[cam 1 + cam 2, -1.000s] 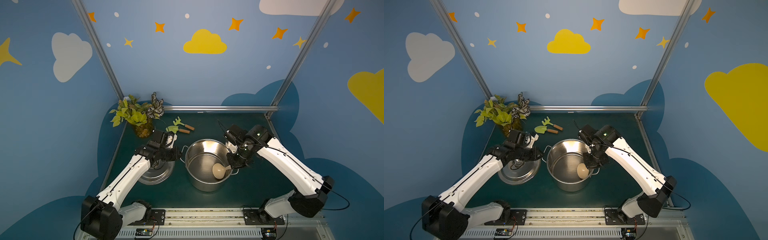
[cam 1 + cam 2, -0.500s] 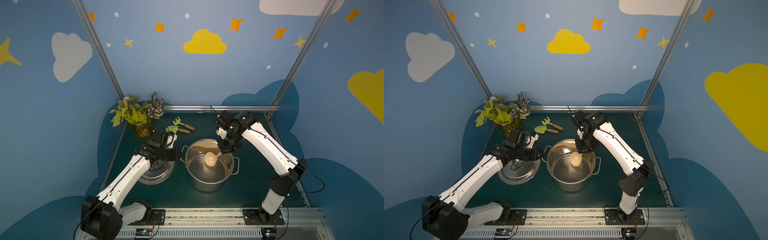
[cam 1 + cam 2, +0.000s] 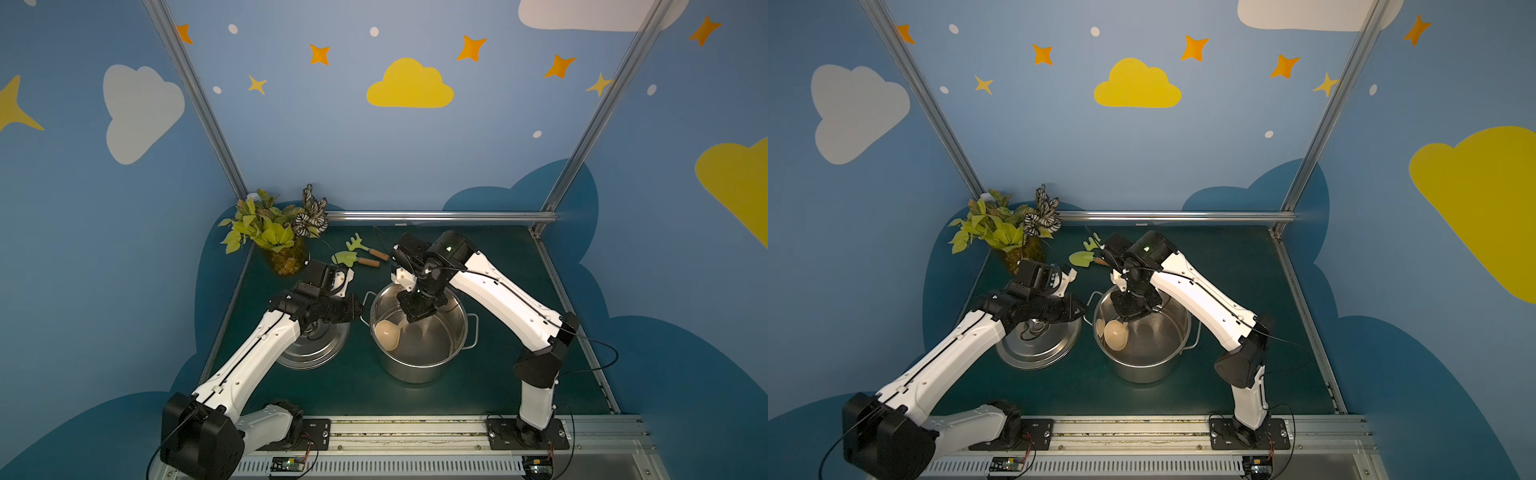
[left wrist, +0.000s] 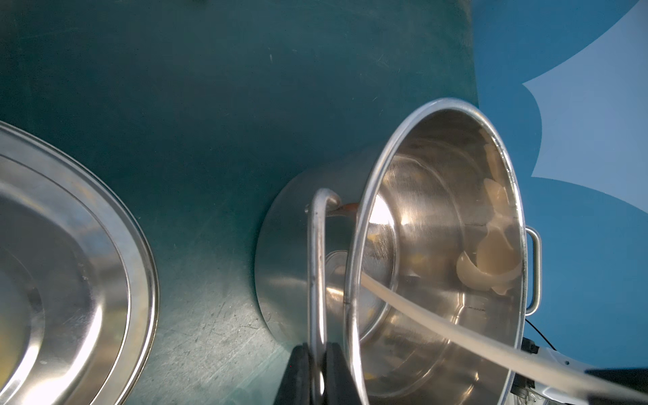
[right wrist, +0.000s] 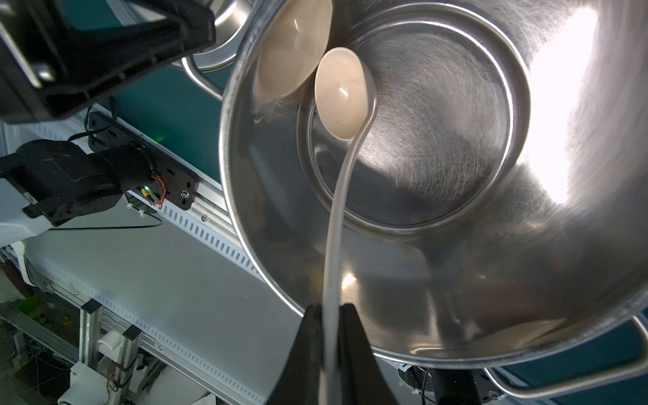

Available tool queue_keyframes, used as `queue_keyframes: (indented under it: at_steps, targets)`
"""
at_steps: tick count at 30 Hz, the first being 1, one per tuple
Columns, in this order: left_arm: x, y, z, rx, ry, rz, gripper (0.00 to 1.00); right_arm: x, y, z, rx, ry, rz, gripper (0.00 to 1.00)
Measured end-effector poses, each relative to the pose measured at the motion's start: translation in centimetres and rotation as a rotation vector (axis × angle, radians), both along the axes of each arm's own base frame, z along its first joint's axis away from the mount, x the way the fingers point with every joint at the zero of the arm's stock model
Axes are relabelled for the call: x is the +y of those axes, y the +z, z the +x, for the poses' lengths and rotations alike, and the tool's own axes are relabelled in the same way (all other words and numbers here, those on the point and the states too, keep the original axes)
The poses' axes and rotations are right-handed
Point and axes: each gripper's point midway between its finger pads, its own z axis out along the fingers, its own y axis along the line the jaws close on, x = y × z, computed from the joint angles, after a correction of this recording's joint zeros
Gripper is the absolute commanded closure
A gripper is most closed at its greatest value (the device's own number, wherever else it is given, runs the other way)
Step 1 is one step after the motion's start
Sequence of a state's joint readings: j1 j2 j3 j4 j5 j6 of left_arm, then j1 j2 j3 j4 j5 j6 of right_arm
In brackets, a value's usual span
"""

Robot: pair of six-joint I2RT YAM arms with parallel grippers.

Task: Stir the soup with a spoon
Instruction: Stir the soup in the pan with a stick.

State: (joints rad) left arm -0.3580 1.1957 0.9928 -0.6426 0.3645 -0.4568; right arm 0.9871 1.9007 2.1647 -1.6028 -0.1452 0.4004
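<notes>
We find the right gripper (image 5: pixel 329 317) clamped on the spoon (image 5: pixel 342 94) handle, its bowl low inside the pot (image 3: pixel 415 370); the left gripper (image 4: pixel 317 354) pinches the pot's side handle (image 4: pixel 315 266)

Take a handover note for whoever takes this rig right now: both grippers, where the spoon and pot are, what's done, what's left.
Left gripper: shut on the pot's loop handle, steadying the pot.
Right gripper: shut on the ladle handle, bowl down inside the pot, near the wall on the left arm's side.
Lid: off, on the table beside the pot.
Done: lid off, pot held, ladle in. No liquid visible.
Left: sweep the ladle round the pot.
</notes>
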Motion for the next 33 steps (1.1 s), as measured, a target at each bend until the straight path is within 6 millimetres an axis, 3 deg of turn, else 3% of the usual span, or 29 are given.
queue_keyframes:
  at_steps: [7, 13, 18, 24, 29, 33]
  targets:
    - [0.0, 0.0, 0.0, 0.000, 0.000, 0.000, 0.98, -3.1, -0.3, -4.3, 0.023, 0.014, -0.055, 1.00]
    - [0.0, 0.0, 0.0, 0.000, 0.000, 0.000, 0.98, -7.7, 0.8, -5.0, -0.011, -0.071, -0.049, 1.00]
    - [0.0, 0.0, 0.0, 0.000, 0.000, 0.000, 0.98, -11.3, 0.8, -3.2, -0.043, -0.181, -0.061, 1.00]
    - [0.0, 0.0, 0.0, -0.001, 0.000, 0.000, 0.98, -13.1, 0.7, -0.4, -0.087, -0.239, -0.096, 1.00]
    - [0.0, 0.0, -0.1, 0.000, 0.000, 0.001, 0.98, -12.4, 1.1, 2.4, -0.116, -0.246, -0.101, 1.00]
    - [0.1, 0.0, -0.2, 0.002, 0.001, 0.003, 0.98, -10.5, 1.1, 4.5, -0.118, -0.229, -0.091, 1.00]
